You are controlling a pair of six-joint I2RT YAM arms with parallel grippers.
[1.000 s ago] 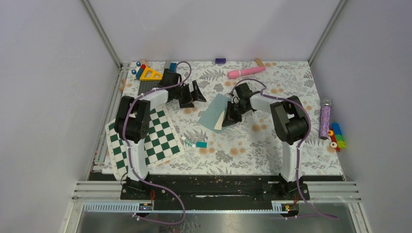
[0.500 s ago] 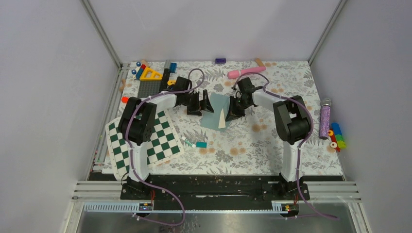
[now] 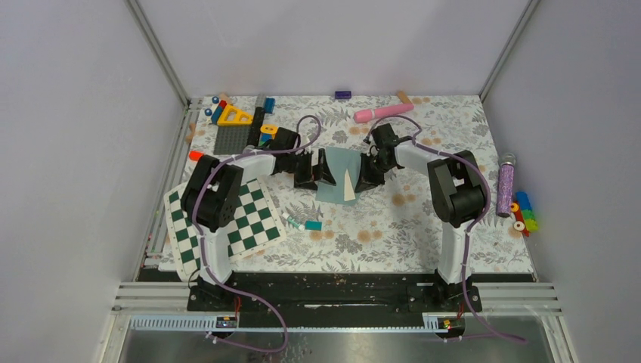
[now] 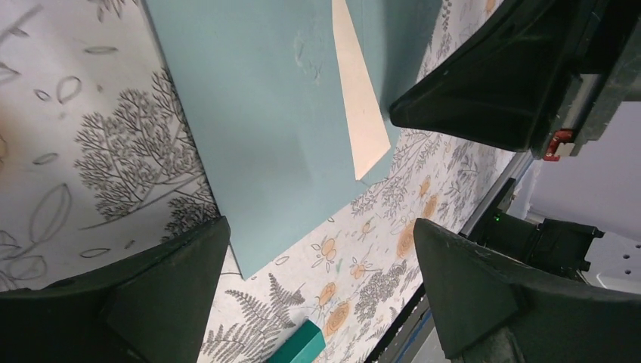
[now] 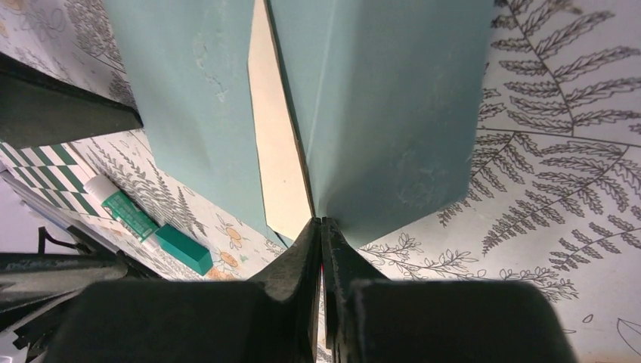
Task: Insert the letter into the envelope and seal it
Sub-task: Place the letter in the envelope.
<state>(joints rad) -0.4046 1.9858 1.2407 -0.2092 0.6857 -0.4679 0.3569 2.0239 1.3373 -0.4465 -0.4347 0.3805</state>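
Observation:
The teal envelope (image 3: 333, 172) lies flat on the floral table mid-scene. A narrow cream wedge of the letter (image 3: 348, 186) shows in its opening. My right gripper (image 3: 368, 176) is shut, pinching the near edge of the envelope's raised layer (image 5: 385, 113) at its tips (image 5: 320, 224), with the letter (image 5: 276, 159) just left of them. My left gripper (image 3: 318, 172) stands open at the envelope's left side. In the left wrist view the envelope (image 4: 264, 128) and letter (image 4: 361, 113) lie ahead of the wide-open left gripper (image 4: 319, 228), which touches nothing.
A green-white checkerboard (image 3: 223, 219) lies at the left front. A small teal block (image 3: 313, 225) and glue stick (image 3: 293, 221) sit in front of the envelope. A pink cylinder (image 3: 382, 113), toys (image 3: 234, 117) at back left, a purple tube (image 3: 505, 185) and coloured blocks (image 3: 523, 213) at right.
My left arm has swung right, up to the envelope's left edge. The right gripper has turned the envelope from slanted to nearly square.

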